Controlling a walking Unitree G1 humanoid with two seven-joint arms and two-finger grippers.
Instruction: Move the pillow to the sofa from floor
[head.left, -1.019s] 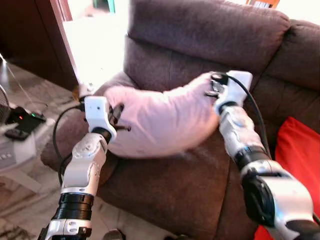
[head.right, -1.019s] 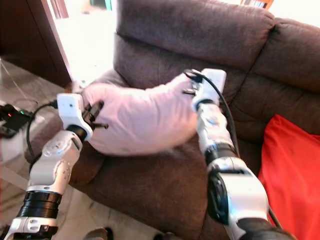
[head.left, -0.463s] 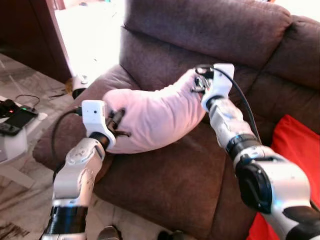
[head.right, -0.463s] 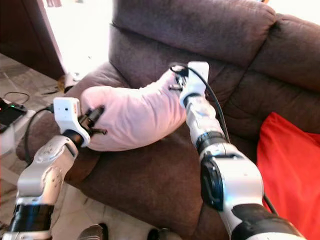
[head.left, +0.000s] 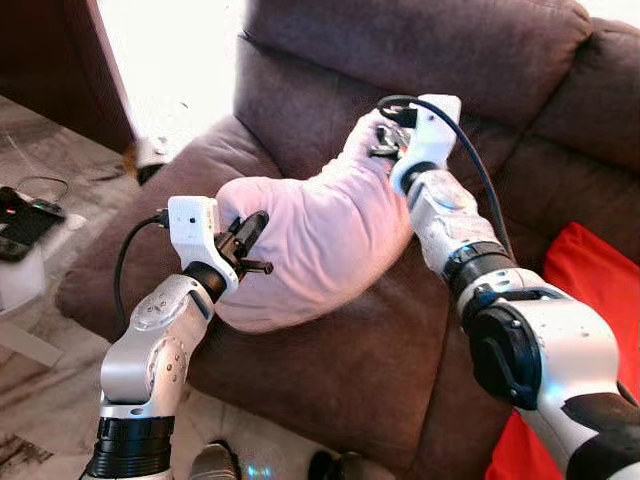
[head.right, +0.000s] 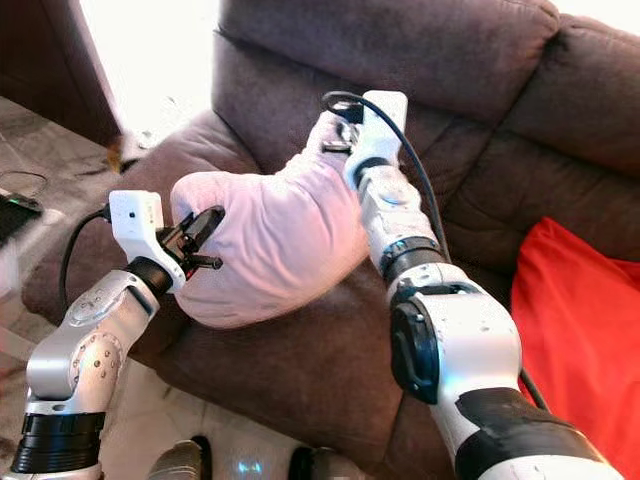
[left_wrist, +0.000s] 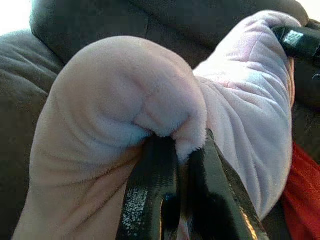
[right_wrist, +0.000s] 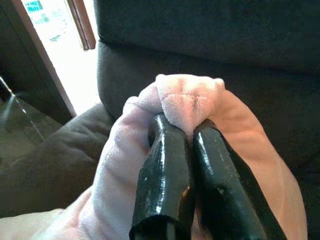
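Note:
A soft pale pink pillow (head.left: 320, 235) hangs between my two arms over the seat of the brown sofa (head.left: 420, 60). My left gripper (head.left: 252, 232) is shut on the pillow's near left corner, its black fingers (left_wrist: 155, 195) pinching a fold of the fabric. My right gripper (head.left: 385, 135) is shut on the far upper corner, close to the sofa's backrest, with its fingers (right_wrist: 165, 185) clamped on a bunched tip. The pillow (head.right: 270, 235) sags in the middle and its lower edge lies near the seat cushion.
A red cushion (head.left: 575, 300) lies on the sofa seat at the right. The sofa's left armrest (head.left: 150, 230) sits under my left arm. A low white stand with a dark device (head.left: 20, 215) is on the floor at the left, beside a bright doorway.
Both arms have carried the pillow further over the seat; the right gripper has moved towards the backrest. The camera has shifted a little too.

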